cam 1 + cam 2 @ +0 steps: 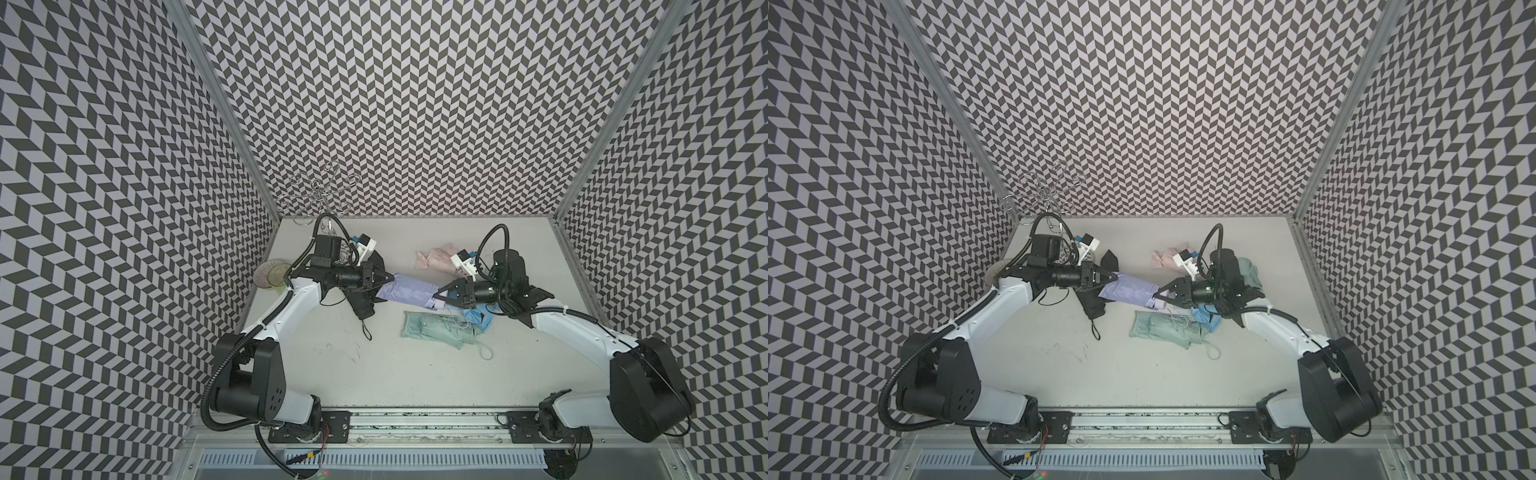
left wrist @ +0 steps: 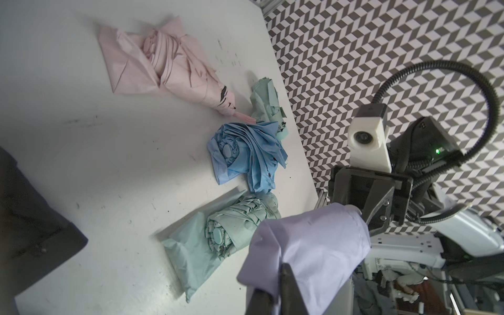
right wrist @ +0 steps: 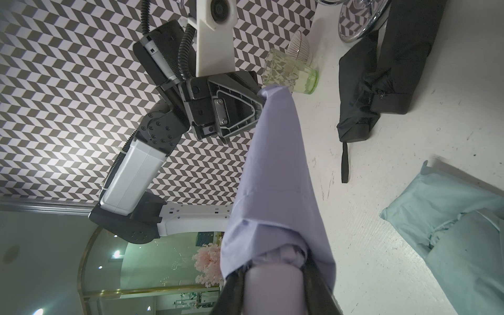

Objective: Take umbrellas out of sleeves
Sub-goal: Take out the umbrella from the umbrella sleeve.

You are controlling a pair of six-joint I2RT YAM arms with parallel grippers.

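Note:
A lilac sleeve (image 1: 409, 291) (image 1: 1133, 293) hangs above the table between my two arms, with the lilac umbrella still inside it. My left gripper (image 1: 392, 276) (image 2: 275, 283) is shut on the sleeve's (image 2: 313, 245) closed end. My right gripper (image 1: 438, 295) (image 3: 272, 283) is shut on the umbrella's pale handle (image 3: 272, 294), which sticks out of the sleeve's (image 3: 275, 174) open mouth. On the table lie a pink umbrella (image 1: 436, 259), a light blue one (image 1: 478, 318), a mint green one (image 1: 440, 330) on its flat sleeve (image 2: 188, 245), and a black one (image 1: 361, 305).
Another mint green umbrella (image 1: 1250, 272) lies behind the right arm near the right wall. A fluted dish (image 1: 272, 272) and a green glass (image 3: 290, 72) stand by the left wall. A wire rack (image 1: 320, 193) fills the back left corner.

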